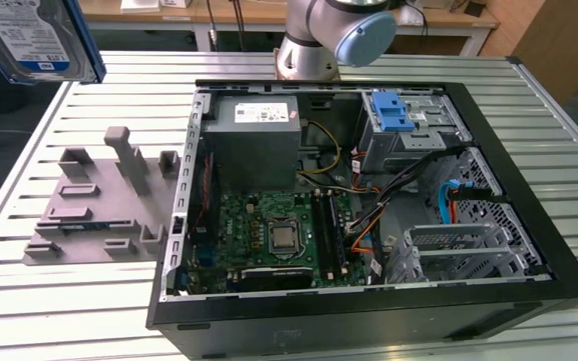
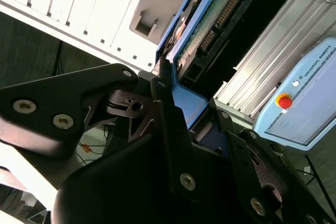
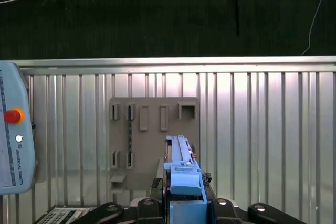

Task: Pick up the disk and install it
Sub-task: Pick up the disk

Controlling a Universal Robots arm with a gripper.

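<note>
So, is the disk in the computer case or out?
Out. The disk hangs in the air, apart from the case; the gripper grips its blue end.

You are looking at a silver-grey arm [image 1: 304,41] wearing a pale blue joint cap [image 1: 364,37]; its gripper [image 2: 190,94] is showing matte black links [image 2: 173,129], probably metal, with silver screws [image 2: 188,181].

The disk [image 1: 36,37] is held aloft, clear of the table [image 1: 28,301], at the exterior view's upper left. A silver body, white-and-blue label and blue plastic bracket are noted. In the first wrist view it is seen edge-on, clamped at its blue end handle.
</note>
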